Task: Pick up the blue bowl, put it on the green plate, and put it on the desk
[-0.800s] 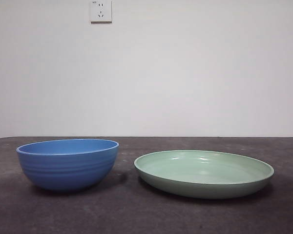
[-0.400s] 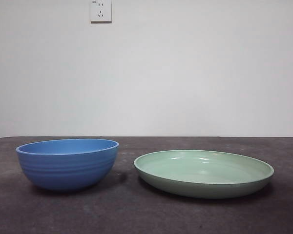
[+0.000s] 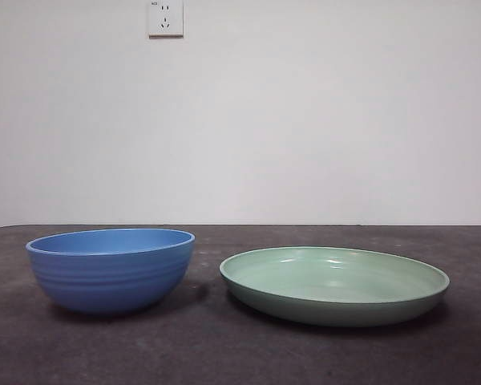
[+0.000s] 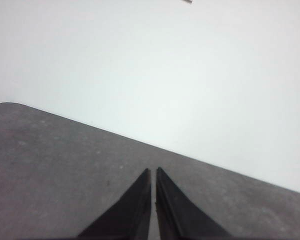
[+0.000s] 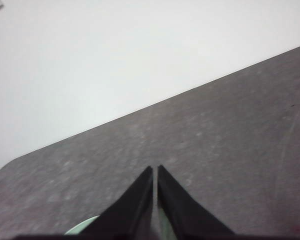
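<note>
The blue bowl [image 3: 111, 269] stands upright on the desk [image 3: 240, 353] at the left of the front view. The green plate [image 3: 334, 284] lies flat on the desk to its right, a small gap apart from the bowl. Neither arm shows in the front view. My left gripper [image 4: 153, 171] is shut and empty, above bare desk [image 4: 50, 170]; neither bowl nor plate shows in its view. My right gripper [image 5: 155, 169] is shut and empty, above the desk [image 5: 230, 150], with a sliver of the green plate [image 5: 82, 230] beside its jaws.
A white wall [image 3: 305, 120] rises behind the desk's far edge, with a white socket [image 3: 165, 18] high on it. The desk's far edge and a rounded corner show in both wrist views.
</note>
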